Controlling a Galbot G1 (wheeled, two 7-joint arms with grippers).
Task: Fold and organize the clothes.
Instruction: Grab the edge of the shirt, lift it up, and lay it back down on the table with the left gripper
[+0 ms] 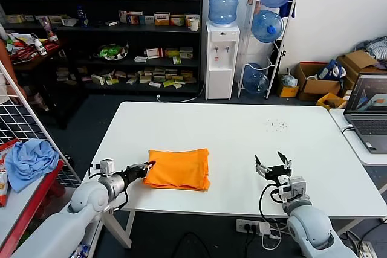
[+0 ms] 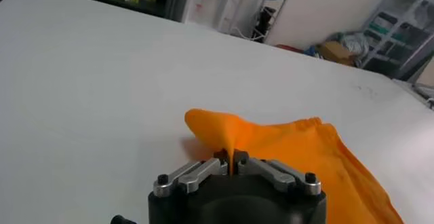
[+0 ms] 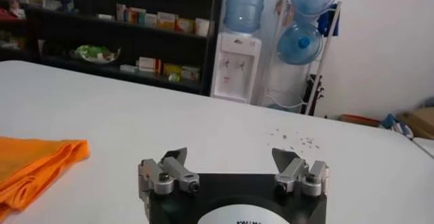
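Note:
The orange T-shirt [image 1: 179, 169] lies folded into a rectangle on the white table [image 1: 242, 131], left of the middle near the front edge. No lettering or collar shows. My left gripper [image 1: 147, 165] is at the shirt's left edge, shut on a pinch of orange fabric that rises in a peak between the jaws in the left wrist view [image 2: 230, 156]. The shirt [image 2: 298, 151] spreads beyond it. My right gripper [image 1: 274, 164] is open and empty over bare table, to the right of the shirt. In the right wrist view [image 3: 230, 157] the shirt's edge [image 3: 34, 164] lies off to one side.
A light blue cloth [image 1: 30, 160] lies on a red rack at my left. A laptop [image 1: 369, 110] sits on a side table at the right. Small dark specks [image 1: 277, 125] dot the table's far right. Shelves, a water dispenser [image 1: 222, 58] and boxes stand beyond the table.

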